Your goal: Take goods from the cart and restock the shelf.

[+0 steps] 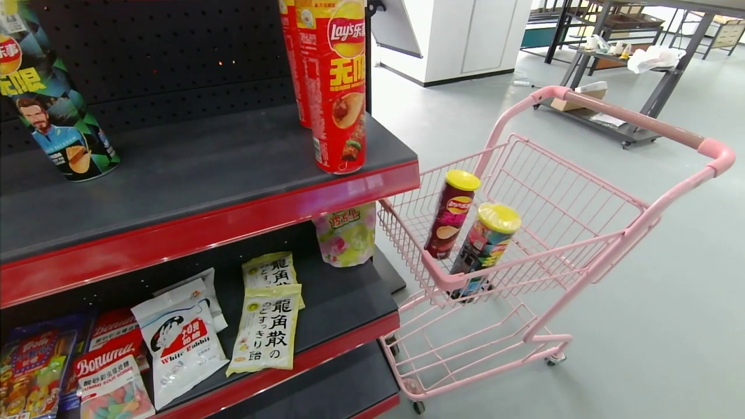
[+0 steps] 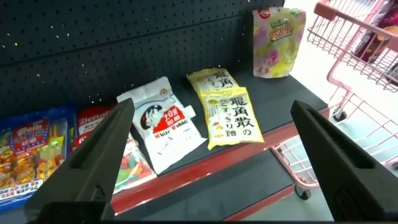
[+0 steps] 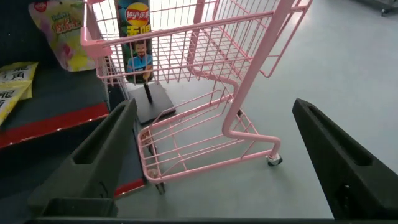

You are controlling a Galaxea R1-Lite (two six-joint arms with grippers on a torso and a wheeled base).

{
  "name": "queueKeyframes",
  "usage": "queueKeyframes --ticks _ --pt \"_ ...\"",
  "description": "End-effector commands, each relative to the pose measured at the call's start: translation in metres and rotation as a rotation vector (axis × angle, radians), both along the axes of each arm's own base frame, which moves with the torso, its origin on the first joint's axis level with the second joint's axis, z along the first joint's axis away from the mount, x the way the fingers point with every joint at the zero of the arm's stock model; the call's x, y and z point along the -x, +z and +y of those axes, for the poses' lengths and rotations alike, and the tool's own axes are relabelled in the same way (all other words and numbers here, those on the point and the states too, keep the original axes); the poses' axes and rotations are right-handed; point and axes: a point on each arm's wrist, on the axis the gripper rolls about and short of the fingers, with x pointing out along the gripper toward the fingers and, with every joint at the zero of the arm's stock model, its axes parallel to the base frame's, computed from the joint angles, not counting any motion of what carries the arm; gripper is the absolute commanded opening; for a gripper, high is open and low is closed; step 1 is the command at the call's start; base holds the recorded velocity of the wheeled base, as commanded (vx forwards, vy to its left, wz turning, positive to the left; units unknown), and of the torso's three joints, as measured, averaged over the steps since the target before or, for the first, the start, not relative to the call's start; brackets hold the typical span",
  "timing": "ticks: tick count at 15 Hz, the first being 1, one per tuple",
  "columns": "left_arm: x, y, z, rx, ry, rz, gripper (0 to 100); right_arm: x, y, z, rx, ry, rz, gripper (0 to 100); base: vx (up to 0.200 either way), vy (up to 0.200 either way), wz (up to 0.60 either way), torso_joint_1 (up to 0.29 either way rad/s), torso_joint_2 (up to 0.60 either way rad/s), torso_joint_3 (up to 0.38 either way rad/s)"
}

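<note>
In the centre-right cart two cans wait; left gripper and right gripper gape empty, so picking one seems next.

On the upper shelf, the red can at the right front corner is cut off at the top by the frame and hides most of a second red can behind it. The green can at the left end is cropped too. The shelf's front edge covers the top of the pouch. The rim of the cart crosses the blue can.
</note>
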Motion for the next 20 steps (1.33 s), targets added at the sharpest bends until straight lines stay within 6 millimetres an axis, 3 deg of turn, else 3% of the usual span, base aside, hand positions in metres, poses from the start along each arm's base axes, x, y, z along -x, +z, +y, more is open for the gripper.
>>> queueKeyframes --ticks 1,2,3,4,5,7,11,16,20 --pt "0.000 0.000 0.000 0.000 -0.001 0.000 100 -0.002 0.001 0.000 0.004 0.002 0.022 100 0.000 0.000 0.00 -0.036 0.13 0.095" --pt "0.000 0.000 0.000 0.000 0.001 0.000 100 0.000 0.015 0.000 0.015 0.031 -0.022 100 0.000 0.000 0.00 -0.022 0.09 0.056" --pt "0.000 0.000 0.000 0.000 -0.001 0.000 100 -0.003 0.066 0.001 -0.009 0.094 -0.041 100 0.000 0.000 0.00 0.000 0.00 0.000" --pt "0.000 0.000 0.000 -0.001 -0.001 0.000 100 -0.045 0.146 0.002 -0.149 0.107 0.033 100 0.000 0.000 0.00 0.000 0.00 0.000" --pt "0.000 0.000 0.000 0.000 -0.001 0.000 100 -0.082 0.175 0.006 -0.220 0.135 0.094 100 0.000 0.000 0.00 0.000 0.00 0.000" --pt "0.000 0.000 0.000 0.000 -0.004 0.000 100 -0.130 0.163 0.018 -0.166 0.251 0.226 100 0.000 0.000 0.00 0.000 0.00 0.000" --pt "0.000 0.000 0.000 0.000 -0.004 0.000 100 -0.205 0.090 0.039 -0.154 0.344 0.421 100 0.000 0.000 0.00 0.000 0.00 0.000" --pt "0.000 0.000 0.000 0.000 -0.004 0.000 100 -0.262 0.043 0.058 -0.154 0.462 0.486 100 0.000 0.000 0.00 0.000 0.00 0.000" --pt "0.000 0.000 0.000 0.000 -0.004 0.000 100 -0.289 0.036 0.065 -0.115 0.498 0.477 100 0.000 0.000 0.00 0.000 0.00 0.000"
